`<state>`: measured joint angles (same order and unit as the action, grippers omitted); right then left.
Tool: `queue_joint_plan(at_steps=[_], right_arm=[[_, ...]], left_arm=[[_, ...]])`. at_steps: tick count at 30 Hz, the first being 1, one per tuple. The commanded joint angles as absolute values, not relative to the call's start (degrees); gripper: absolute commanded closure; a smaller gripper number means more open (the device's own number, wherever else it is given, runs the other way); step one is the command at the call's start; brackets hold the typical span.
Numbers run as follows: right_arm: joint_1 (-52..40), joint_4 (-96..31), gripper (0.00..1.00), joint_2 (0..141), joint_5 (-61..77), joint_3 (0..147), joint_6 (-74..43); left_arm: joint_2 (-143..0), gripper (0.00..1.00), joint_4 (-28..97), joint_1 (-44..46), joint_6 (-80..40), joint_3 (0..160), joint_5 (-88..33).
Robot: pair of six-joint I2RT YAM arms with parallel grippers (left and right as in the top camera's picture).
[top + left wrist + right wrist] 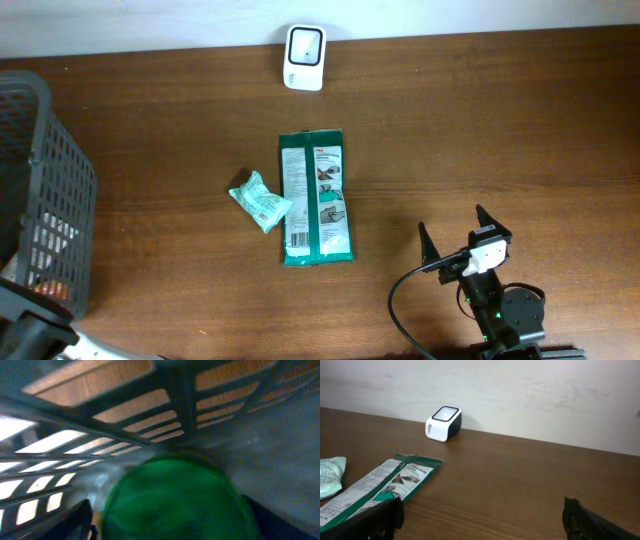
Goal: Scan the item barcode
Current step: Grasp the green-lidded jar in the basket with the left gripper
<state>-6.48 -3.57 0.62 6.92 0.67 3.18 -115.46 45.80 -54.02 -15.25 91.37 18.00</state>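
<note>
Bench status: the green pack [316, 197] lies flat mid-bench, below the white scanner [304, 44].
Overhead: you see a brown wood bench [500, 120], a white wall strip, a small teal packet [260, 200] just left of the pack and a dark basket [45, 200] at the left edge; the pack print is unreadable. Left wrist: blurred basket slats, a green shape [170, 485]; the left end effector [180, 522] is mostly open. Right wrist: the right end effector [480, 522] is spread wide above the bench.

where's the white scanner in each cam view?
Overhead: scanner at top centre.
Left wrist: not in it.
Right wrist: scanner at upper left.
Shared landmark: long green packet, centre in overhead, lower left in right wrist; the scanner lies beyond its far end.
</note>
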Motion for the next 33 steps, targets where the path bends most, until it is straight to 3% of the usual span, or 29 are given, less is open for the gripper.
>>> queue_joint_plan(at_steps=[1,3,8,22,26,33], right_arm=[[-6.68,-3.68,0.02,0.19,6.85,0.32,2.72],[-6.68,-3.68,0.02,0.19,6.85,0.32,2.72],[-6.68,-3.68,0.02,0.19,6.85,0.32,2.72],[-6.68,-3.68,0.02,0.19,6.85,0.32,2.72],[-6.68,-3.68,0.02,0.19,6.85,0.32,2.72],[-6.68,-3.68,0.02,0.19,6.85,0.32,2.72]], left_arm=[[-116.79,0.31,45.67,-54.17,-14.87,90.96,15.94],[-116.77,0.41,45.91,-54.17,-14.87,90.98,15.16],[-115.52,0.51,46.13,-54.17,-14.87,91.29,11.42],[-85.54,0.57,41.69,-52.23,-20.40,95.02,-20.34],[-76.51,0.57,42.54,-41.85,-20.95,95.02,-20.14],[-77.78,0.55,52.27,-8.95,-20.93,91.81,-7.81]])
